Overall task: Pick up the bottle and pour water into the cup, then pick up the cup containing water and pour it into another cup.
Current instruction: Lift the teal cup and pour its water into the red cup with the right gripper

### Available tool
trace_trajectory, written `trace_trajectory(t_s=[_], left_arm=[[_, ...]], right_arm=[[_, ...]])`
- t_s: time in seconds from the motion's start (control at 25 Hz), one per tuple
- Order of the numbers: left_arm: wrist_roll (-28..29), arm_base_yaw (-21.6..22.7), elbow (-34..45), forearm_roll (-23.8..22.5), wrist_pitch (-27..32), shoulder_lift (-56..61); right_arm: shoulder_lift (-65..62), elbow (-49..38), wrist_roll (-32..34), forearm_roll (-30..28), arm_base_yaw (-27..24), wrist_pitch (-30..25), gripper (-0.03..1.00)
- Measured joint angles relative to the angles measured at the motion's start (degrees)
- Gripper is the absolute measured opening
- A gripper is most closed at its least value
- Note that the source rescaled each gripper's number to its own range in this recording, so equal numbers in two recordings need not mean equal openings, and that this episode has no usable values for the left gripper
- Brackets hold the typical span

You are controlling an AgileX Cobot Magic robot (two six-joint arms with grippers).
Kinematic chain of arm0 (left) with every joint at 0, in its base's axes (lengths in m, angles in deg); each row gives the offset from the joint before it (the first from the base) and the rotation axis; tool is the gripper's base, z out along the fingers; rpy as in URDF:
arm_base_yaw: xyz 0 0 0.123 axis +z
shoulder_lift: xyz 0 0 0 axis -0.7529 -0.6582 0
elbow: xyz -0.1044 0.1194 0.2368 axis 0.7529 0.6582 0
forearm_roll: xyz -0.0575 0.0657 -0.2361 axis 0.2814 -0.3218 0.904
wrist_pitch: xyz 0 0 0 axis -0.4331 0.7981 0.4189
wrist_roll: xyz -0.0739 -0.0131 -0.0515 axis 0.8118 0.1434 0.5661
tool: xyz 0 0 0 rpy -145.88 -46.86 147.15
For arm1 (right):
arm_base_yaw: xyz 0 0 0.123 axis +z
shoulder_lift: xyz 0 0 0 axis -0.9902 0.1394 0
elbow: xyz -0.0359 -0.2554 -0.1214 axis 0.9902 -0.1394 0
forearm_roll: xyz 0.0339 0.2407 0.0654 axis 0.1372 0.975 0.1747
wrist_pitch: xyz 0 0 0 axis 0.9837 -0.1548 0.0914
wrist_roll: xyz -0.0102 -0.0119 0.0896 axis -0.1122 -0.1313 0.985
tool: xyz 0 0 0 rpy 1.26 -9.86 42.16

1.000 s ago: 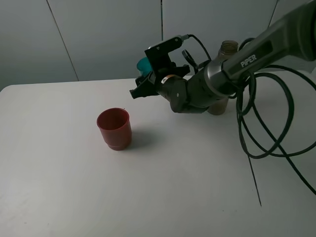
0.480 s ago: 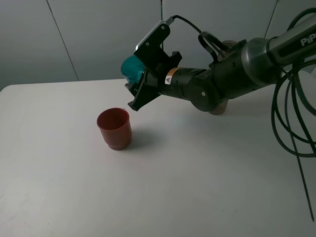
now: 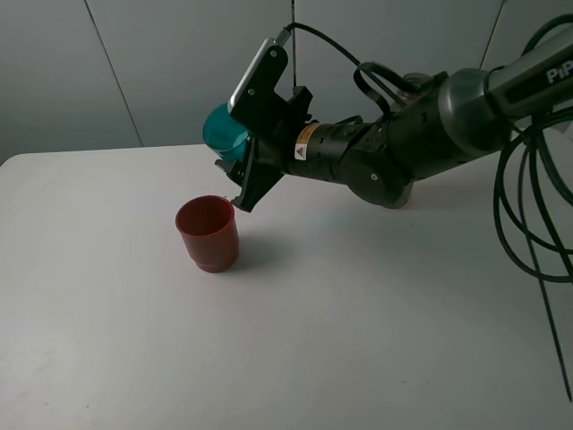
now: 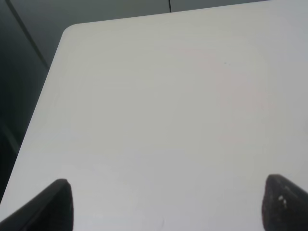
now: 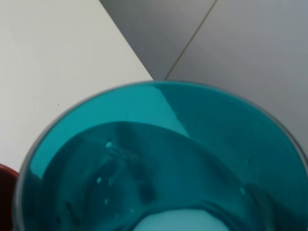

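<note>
The see-through teal plastic cup (image 3: 220, 130) is held tight by the right gripper (image 3: 236, 161), in the air near the squat red cup (image 3: 208, 235). It should be tipped slowly, right over the red rim.

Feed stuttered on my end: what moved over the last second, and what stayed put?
The right gripper, shut on the teal cup, swung left from near the bottle toward the red cup. The teal cup now hangs just above and behind the red one and looks tipped. No water visibly flows. The red cup and bottle stayed where they were on the table.
</note>
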Motion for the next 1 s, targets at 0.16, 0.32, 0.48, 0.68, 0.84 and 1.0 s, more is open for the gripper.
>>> trace_trajectory(t_s=[0.16, 0.32, 0.48, 0.68, 0.84, 1.0], left_arm=[[0.00, 0.00, 0.00, 0.00, 0.00, 0.00], [0.00, 0.00, 0.00, 0.00, 0.00, 0.00], [0.00, 0.00, 0.00, 0.00, 0.00, 0.00], [0.00, 0.00, 0.00, 0.00, 0.00, 0.00], [0.00, 0.00, 0.00, 0.00, 0.00, 0.00], [0.00, 0.00, 0.00, 0.00, 0.00, 0.00]], right_arm=[[0.95, 0.00, -2.06, -0.13, 0.00, 1.94, 0.07], [1.05, 0.00, -7.96, -0.21, 0.00, 2.46, 0.07], [1.05, 0.00, -12.13, -0.10, 0.00, 2.96, 0.07], [1.05, 0.00, -15.64, 0.02, 0.00, 3.63, 0.07], [1.21, 0.00, -17.78, 0.37, 0.00, 3.90, 0.07], [3.04, 2.22, -18.27, 1.32, 0.00, 4.18, 0.07]])
